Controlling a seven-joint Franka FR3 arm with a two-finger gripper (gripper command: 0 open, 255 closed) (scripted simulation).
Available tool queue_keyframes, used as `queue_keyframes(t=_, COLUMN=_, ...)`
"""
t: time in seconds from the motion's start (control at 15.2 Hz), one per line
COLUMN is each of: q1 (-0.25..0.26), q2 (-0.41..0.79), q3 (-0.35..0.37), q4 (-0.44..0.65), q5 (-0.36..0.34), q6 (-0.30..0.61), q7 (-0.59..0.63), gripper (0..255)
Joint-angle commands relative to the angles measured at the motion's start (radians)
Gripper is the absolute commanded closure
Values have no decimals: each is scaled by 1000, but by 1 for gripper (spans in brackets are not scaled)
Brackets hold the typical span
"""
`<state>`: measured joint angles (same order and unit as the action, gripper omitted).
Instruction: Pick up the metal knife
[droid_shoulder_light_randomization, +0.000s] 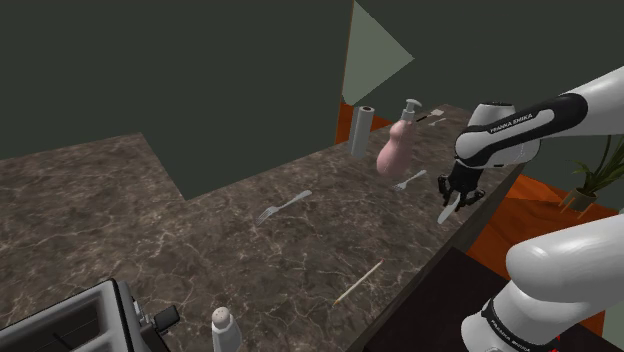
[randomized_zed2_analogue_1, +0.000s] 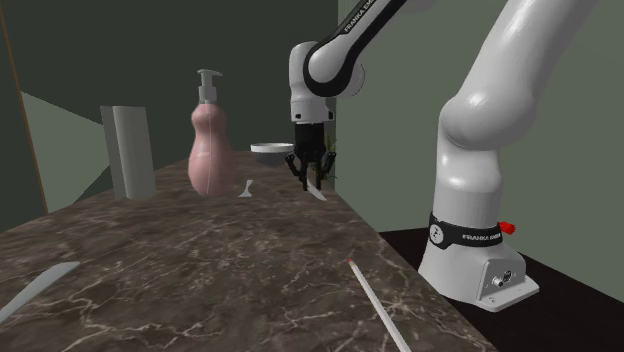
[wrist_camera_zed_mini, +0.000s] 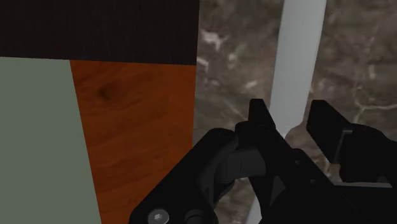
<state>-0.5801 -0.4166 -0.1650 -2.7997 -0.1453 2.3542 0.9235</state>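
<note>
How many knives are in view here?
1: the pale knife, lying between the gripper's open fingers near the counter's edge. More may hide among tiny items beyond the pink pump bottle.

White FRANKA EMIKA lettering, printed along the arm's dark forearm band (droid_shoulder_light_randomization: 510, 125)

Qty per type: 1x knife (wrist_camera_zed_mini: 299, 51), 1x fork (droid_shoulder_light_randomization: 283, 207), 1x other utensil (droid_shoulder_light_randomization: 410, 181) (type unclr), 1x thin stick (droid_shoulder_light_randomization: 358, 283), 1x pink soap disp. (droid_shoulder_light_randomization: 397, 148), 1x grey roll (droid_shoulder_light_randomization: 361, 131), 1x shaker (droid_shoulder_light_randomization: 223, 325), 1x toaster (droid_shoulder_light_randomization: 70, 325), 1x bowl (randomized_zed2_analogue_1: 272, 148), 1x plant (droid_shoulder_light_randomization: 590, 172), 1x counter (droid_shoulder_light_randomization: 180, 260), 1x robot arm (droid_shoulder_light_randomization: 540, 115).
</note>
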Motion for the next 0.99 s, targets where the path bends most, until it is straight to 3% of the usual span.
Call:
queue_keyframes(t=0.0, q1=0, q2=2, q3=0, q4=-1, q5=0, q6=3, q7=0, gripper=255)
queue_keyframes(t=0.46, q1=0, q2=1, q3=0, q4=1, q5=0, q6=0, q7=0, gripper=255)
queue_keyframes(t=0.92, q1=1, q2=-79, q3=9, q4=46, q5=6, q6=-125, q7=-3, gripper=255)
